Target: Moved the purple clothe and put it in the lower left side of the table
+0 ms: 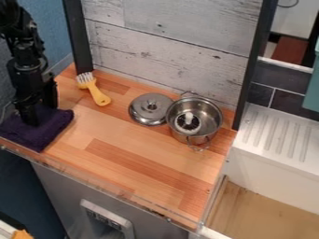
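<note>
Purple cloth point(51, 127) beneath end effector point(38, 115), whether spread or pinching it, cannot tell

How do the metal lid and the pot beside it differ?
The lid is shallow, while the pot is deep. The lid has a central knob on top; the pot is open, with a black-and-white thing inside. Both are silvery and round, and both sit on the wooden table.
</note>
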Action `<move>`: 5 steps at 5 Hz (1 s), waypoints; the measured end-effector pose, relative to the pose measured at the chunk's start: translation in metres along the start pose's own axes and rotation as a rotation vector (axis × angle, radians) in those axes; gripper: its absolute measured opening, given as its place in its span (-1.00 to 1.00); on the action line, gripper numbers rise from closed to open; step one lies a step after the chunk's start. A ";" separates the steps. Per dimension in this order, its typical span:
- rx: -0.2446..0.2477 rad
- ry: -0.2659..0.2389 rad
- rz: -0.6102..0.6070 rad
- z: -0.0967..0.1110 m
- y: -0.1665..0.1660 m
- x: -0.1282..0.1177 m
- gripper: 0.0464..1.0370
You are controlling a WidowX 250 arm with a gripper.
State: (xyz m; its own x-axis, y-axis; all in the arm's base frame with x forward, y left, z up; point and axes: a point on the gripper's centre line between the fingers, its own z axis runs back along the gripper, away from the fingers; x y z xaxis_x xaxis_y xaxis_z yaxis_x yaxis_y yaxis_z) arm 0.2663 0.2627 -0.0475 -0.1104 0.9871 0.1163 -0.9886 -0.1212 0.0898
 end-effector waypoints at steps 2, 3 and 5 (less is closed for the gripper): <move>-0.016 -0.009 -0.053 0.018 0.003 -0.014 0.92; -0.068 -0.011 -0.054 0.033 0.002 -0.017 0.92; -0.159 -0.039 -0.071 0.070 -0.002 -0.013 0.92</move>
State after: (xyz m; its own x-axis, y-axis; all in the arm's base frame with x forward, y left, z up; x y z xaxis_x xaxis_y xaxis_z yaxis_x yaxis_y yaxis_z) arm 0.2772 0.2426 0.0195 -0.0386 0.9873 0.1538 -0.9979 -0.0299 -0.0583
